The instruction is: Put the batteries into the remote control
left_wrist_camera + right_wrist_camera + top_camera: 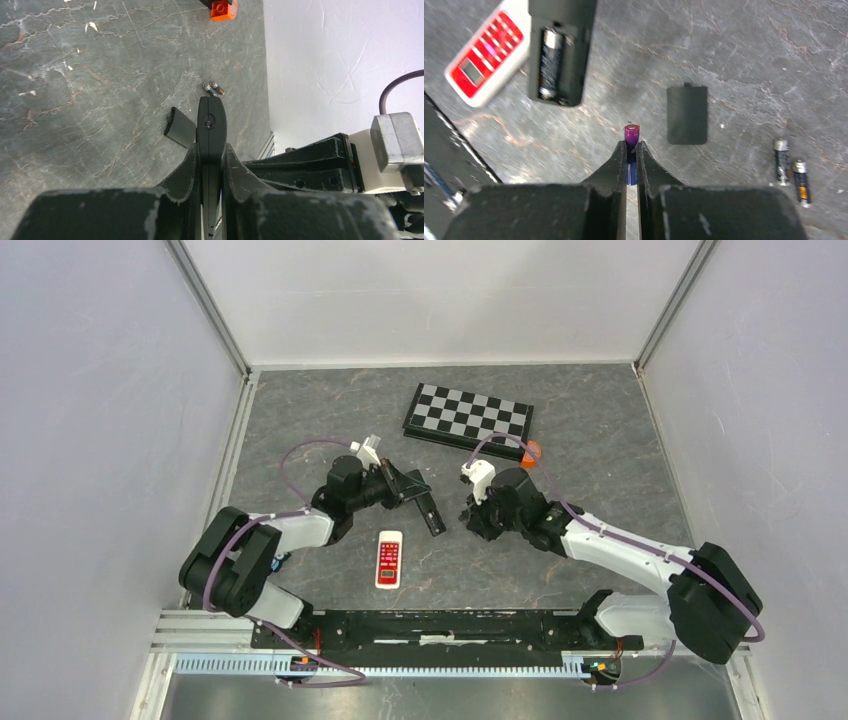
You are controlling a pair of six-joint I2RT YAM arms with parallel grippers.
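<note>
My left gripper [211,150] is shut on the black remote control [210,120], seen edge-on in the left wrist view. In the right wrist view that remote [574,30] shows its open battery bay with one battery [549,62] lying in it. My right gripper [631,147] is shut on a purple battery [631,134] that sticks out past its fingertips, a short way from the bay. Two more batteries [781,161] lie side by side on the table. From above, the left gripper [415,492] and right gripper [470,515] face each other across the remote [430,510].
The black battery cover [687,115] lies flat between the held battery and the loose pair. A white and red remote [389,558] lies near the arm bases. A folded chessboard [468,415] and a small orange brick [532,450] sit at the back. Walls enclose three sides.
</note>
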